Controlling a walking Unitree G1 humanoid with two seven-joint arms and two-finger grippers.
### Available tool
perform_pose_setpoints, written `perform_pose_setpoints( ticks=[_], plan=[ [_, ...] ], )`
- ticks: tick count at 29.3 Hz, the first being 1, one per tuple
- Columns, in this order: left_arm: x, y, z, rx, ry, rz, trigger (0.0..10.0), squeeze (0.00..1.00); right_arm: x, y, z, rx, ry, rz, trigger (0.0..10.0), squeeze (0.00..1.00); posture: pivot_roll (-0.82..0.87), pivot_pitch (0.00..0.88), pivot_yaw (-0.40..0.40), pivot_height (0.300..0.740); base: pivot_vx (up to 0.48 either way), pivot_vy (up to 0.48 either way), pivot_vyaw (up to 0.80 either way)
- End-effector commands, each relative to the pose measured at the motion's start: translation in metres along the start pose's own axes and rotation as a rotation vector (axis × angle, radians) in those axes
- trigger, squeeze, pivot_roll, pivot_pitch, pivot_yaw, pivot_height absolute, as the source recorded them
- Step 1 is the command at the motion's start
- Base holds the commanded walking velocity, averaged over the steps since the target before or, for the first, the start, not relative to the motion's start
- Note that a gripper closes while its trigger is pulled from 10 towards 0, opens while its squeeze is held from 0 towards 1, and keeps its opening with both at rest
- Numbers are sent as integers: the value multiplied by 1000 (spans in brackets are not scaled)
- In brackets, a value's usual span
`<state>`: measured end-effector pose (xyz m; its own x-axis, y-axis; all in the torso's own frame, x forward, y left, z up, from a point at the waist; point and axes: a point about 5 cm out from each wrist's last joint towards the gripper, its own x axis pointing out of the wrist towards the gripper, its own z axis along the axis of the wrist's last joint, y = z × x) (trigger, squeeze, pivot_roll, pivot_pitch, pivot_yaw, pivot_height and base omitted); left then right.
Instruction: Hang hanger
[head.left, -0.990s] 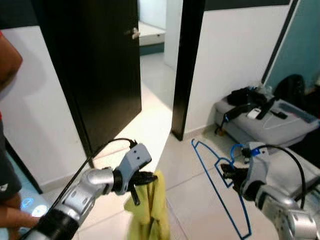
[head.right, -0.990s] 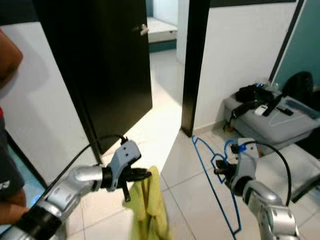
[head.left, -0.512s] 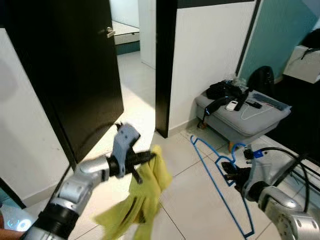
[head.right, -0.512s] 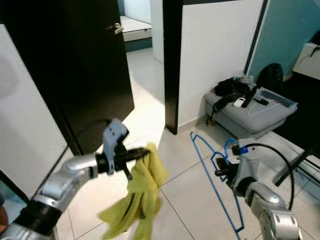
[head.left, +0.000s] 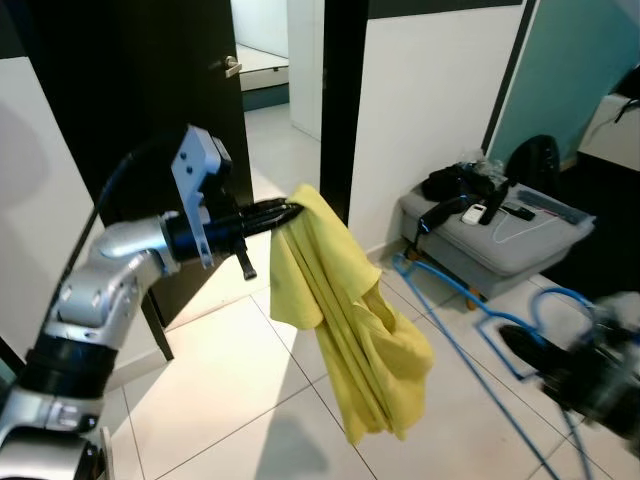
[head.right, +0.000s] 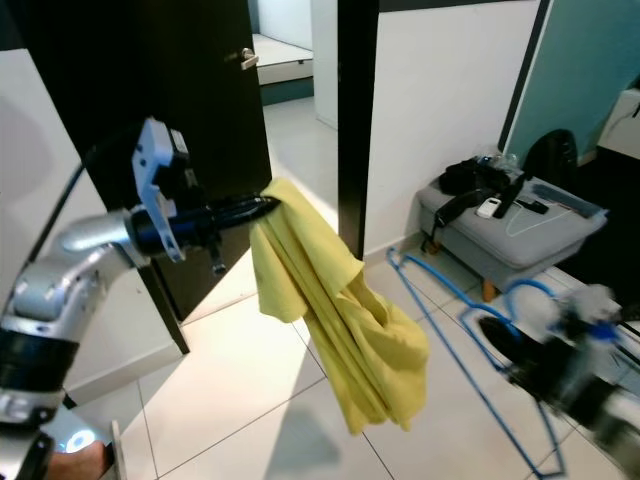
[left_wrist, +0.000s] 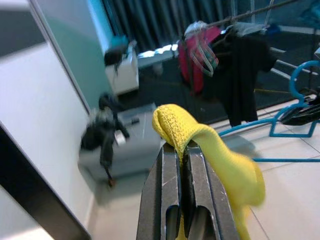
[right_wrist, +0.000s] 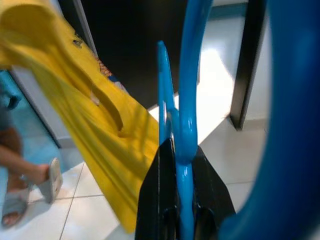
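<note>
The blue hanger (right_wrist: 186, 100) is pinched in the right end effector (right_wrist: 181, 212), low on the robot's right above the tiled floor (head.left: 230, 390). The left end effector (head.left: 283, 211) grips a yellow cloth (head.left: 350, 320) held up beside it. This looks like the carry stage; next the hanger must go into the yellow cloth.

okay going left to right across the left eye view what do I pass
Left gripper, pinching the yellow cloth → grey bench with dark gear on it → blurred right gripper holding the blue hanger.
</note>
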<state>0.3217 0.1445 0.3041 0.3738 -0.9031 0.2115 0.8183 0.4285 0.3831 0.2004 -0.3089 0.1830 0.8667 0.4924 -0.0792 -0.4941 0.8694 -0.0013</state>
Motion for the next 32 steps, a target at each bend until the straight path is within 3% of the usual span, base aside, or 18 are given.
perform_pose_setpoints(
  ticks=[1, 8, 13, 16, 19, 24, 32],
  plan=[
    [6, 2, 19, 38, -60, -25, 10000, 0, -17, 4, 19, -28, -44, 105, 10000, 0, -114, 0, 45, 740, 0, 0, 0],
    [19, -2, 30, 12, -126, -40, 10000, 0, -41, 13, 37, -22, -29, 246, 10000, 0, -117, 0, 57, 740, 0, 0, 0],
    [26, -8, 32, -6, -150, -82, 10000, 0, -39, 23, 50, -65, -37, 318, 10000, 0, -119, 0, 65, 740, 0, 0, 0],
    [30, -11, 35, -11, -158, -110, 10000, 0, -26, 41, 60, -107, -49, 433, 10000, 0, -119, 0, 65, 740, 0, 0, 0],
    [30, -11, 35, -11, -158, -110, 10000, 0, -26, 41, 60, -107, -49, 433, 10000, 0, -119, 0, 65, 740, 0, 0, 0],
    [24, -4, 37, 8, -141, -86, 10000, 0, -30, 52, 68, -121, 16, 549, 10000, 0, -105, 0, 62, 740, 0, 0, 0],
    [21, 0, 41, 24, -143, -65, 10000, 0, -48, 44, 64, -120, 116, 491, 10000, 0, -108, 0, 61, 740, 0, 0, 0]
  ],
)
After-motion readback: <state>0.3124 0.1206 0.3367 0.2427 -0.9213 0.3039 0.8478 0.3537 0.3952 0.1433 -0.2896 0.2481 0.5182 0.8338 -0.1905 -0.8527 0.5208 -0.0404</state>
